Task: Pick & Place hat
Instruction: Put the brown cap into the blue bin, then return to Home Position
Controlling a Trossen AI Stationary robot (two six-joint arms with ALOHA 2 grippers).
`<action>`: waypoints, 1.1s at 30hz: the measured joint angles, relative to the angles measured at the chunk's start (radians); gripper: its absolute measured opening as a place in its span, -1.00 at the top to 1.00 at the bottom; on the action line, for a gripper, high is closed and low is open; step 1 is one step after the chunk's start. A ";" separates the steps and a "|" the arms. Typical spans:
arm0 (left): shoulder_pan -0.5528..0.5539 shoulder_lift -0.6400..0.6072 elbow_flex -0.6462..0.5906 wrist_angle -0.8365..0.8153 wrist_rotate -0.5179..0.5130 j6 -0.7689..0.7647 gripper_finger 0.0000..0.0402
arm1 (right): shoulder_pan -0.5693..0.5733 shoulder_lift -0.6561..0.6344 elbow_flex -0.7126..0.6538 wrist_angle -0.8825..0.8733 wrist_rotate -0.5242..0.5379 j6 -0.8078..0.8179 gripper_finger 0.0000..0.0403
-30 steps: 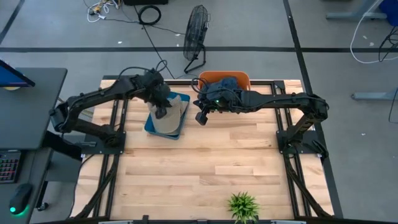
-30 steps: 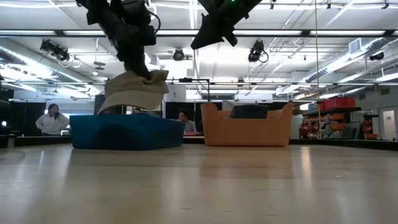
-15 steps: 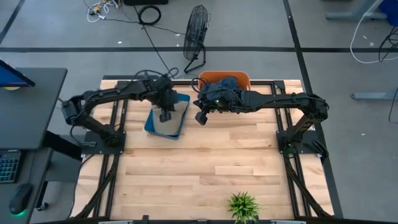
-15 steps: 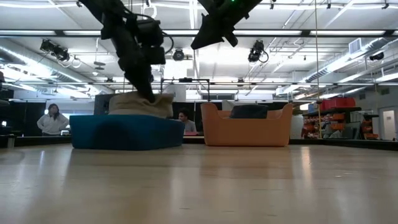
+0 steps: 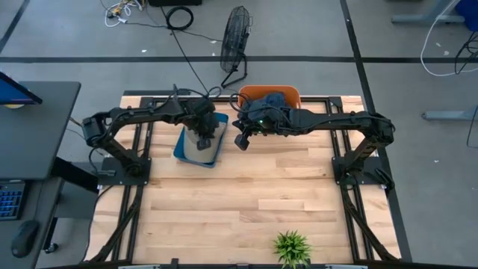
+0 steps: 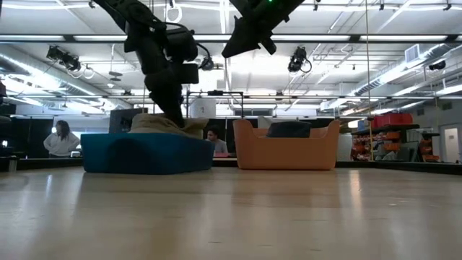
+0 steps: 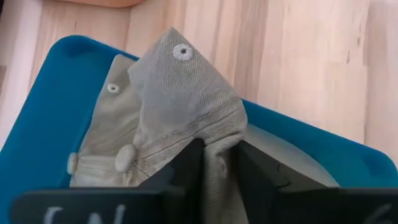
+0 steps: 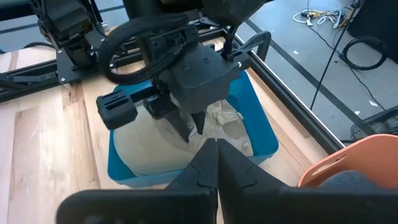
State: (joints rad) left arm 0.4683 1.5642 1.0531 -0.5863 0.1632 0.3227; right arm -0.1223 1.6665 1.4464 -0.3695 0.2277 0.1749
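Observation:
A beige hat [image 7: 180, 93] with eyelets lies crumpled in a blue bin [image 5: 185, 152] at the table's far left. My left gripper [image 7: 217, 177] reaches down into the bin [image 6: 144, 153] and is opening around a fold of the hat [image 6: 155, 123]. My right gripper [image 5: 240, 141] hangs shut above the table between the blue bin and an orange bin [image 5: 250, 93], touching nothing. A dark hat [image 5: 273, 99] rests inside the orange bin [image 6: 289, 153]. The right wrist view shows the left gripper [image 8: 189, 127] over the beige hat [image 8: 149, 146]. My left gripper is loosening around a raised fold of the hat's crown [image 7: 217, 140] between its two fingers [image 7: 189, 168], coming from above and pointing down. Several layers are bunched between the fingers. The rest of the hat lies slack on the blue bin's floor.
The two bins stand side by side at the far edge, with my right arm stretched over the orange one. A small green plant [image 5: 291, 246] stands at the near edge. The wooden table [image 5: 261, 194] between is bare. People [image 6: 61, 137] show in the room behind.
My left gripper has come down and shifted a little toward the orange bin, and is now opening around the hat. The hat, which hung above the blue bin's rim, has sunk into the bin and slumped flat. My right arm has kept still.

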 joint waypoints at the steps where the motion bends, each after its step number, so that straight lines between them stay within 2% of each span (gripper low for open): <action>1: -0.002 0.000 0.000 -0.002 -0.016 -0.013 0.49 | 0.000 0.000 0.000 0.000 0.000 0.000 1.00; 9: -0.026 -0.034 0.001 -0.017 -0.035 -0.138 0.11 | 0.000 0.000 0.000 0.000 0.000 0.000 1.00; 13: -0.055 -0.085 0.047 -0.090 -0.040 -0.197 -0.04 | 0.000 0.000 0.000 0.000 0.000 0.000 1.00; 17: -0.081 -0.147 0.114 -0.152 -0.096 -0.207 -0.12 | 0.000 0.000 0.000 0.000 0.000 0.000 1.00; 22: -0.082 -0.184 0.175 -0.228 -0.125 -0.258 -0.12 | 0.000 0.000 0.000 0.000 0.000 0.000 1.00; 27: -0.080 -0.192 0.178 -0.300 -0.127 -0.345 -0.05 | 0.000 0.000 0.000 0.000 0.000 0.000 1.00; 30: -0.088 -0.192 0.178 -0.301 -0.119 -0.368 0.05 | 0.000 0.000 0.000 0.000 0.000 0.000 1.00; 33: -0.105 -0.202 0.177 -0.304 -0.122 -0.364 0.25 | 0.000 0.000 0.000 0.000 0.000 0.000 1.00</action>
State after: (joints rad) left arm 0.3633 1.3624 1.2304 -0.8898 0.0410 -0.0414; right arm -0.1224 1.6665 1.4464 -0.3691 0.2276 0.1745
